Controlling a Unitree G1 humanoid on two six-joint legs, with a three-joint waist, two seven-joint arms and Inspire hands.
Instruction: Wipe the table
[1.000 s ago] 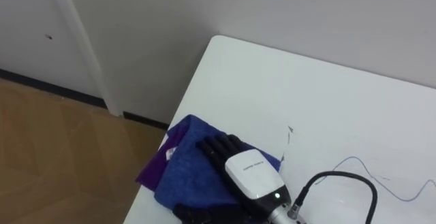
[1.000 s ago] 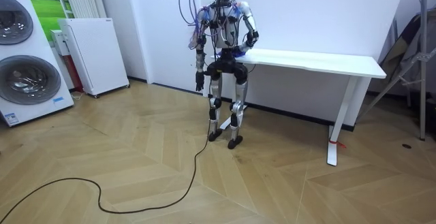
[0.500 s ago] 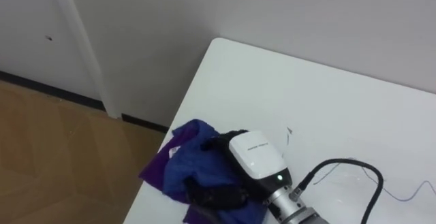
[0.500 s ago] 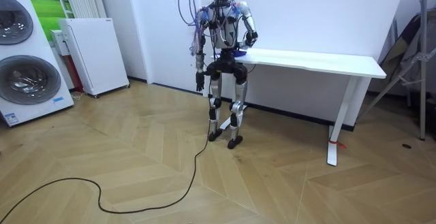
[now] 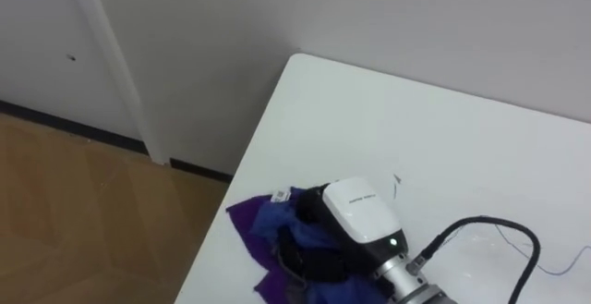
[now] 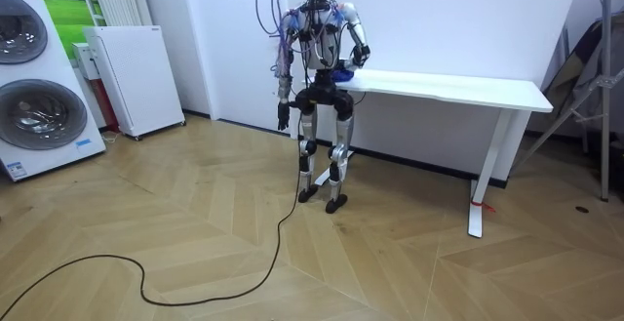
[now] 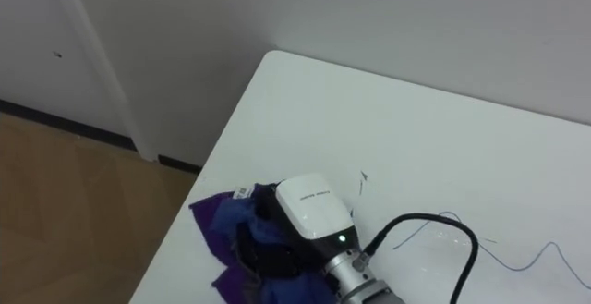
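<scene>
Right hand [image 5: 356,219], white-backed, rests on a cloth [image 5: 261,231] at the near left corner of the white counter [image 5: 416,119]. Its dark fingers [image 5: 312,260] appear curled into the fabric, grasping it, though the fingertips are partly buried in the folds.

The cloth is crumpled into an uneven bunch of blue and purple folds. A small white label [image 5: 280,196] shows on its upper edge, and purple corners spread toward the counter's left edge.

A small dark mark [image 5: 397,180] lies on the counter just beyond the hand.

In the room view the robot stands upright at the counter's end, on the room view's left. Left hand [image 6: 282,118] hangs at its side; it is open.
</scene>
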